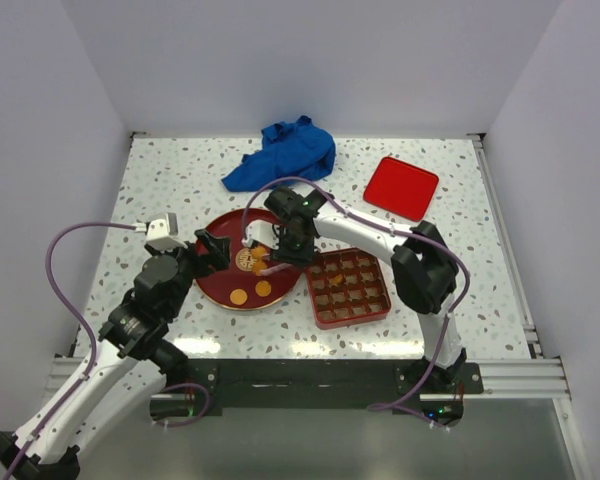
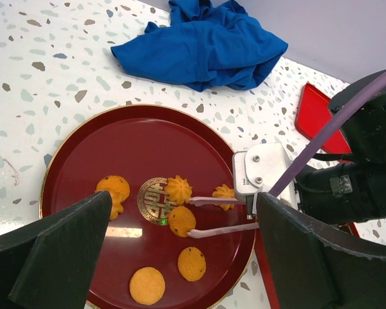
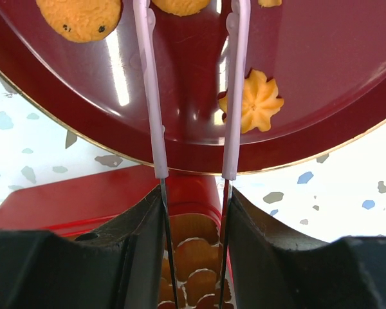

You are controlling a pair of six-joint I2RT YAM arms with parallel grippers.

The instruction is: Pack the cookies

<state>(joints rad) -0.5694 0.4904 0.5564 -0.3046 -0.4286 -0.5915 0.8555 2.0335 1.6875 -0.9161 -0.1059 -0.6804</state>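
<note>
Several small orange cookies lie on the dark red plate [image 2: 83, 148]: round ones [image 2: 192, 263], [image 2: 147, 285], [image 2: 112, 187] and flower ones [image 2: 179, 189], [image 2: 224, 192]. My right gripper [image 1: 288, 243] is shut on pink-tipped tweezers [image 2: 219, 215], whose tips stand apart on either side of a round cookie [image 2: 181, 221] beside the gold emblem. In the right wrist view the gripper [image 3: 193, 212] holds the tweezers [image 3: 148, 96] over the plate [image 3: 321, 77], with a flower cookie [image 3: 254, 100] to the right. My left gripper [image 2: 183, 195] is open and empty, high above the plate's left edge [image 1: 212, 250].
A red box with a grid of compartments [image 1: 348, 288] lies right of the plate; paper cups show in it in the right wrist view [image 3: 193, 257]. A red lid [image 1: 401, 186] lies at the back right. A crumpled blue cloth [image 1: 283, 155] lies behind the plate.
</note>
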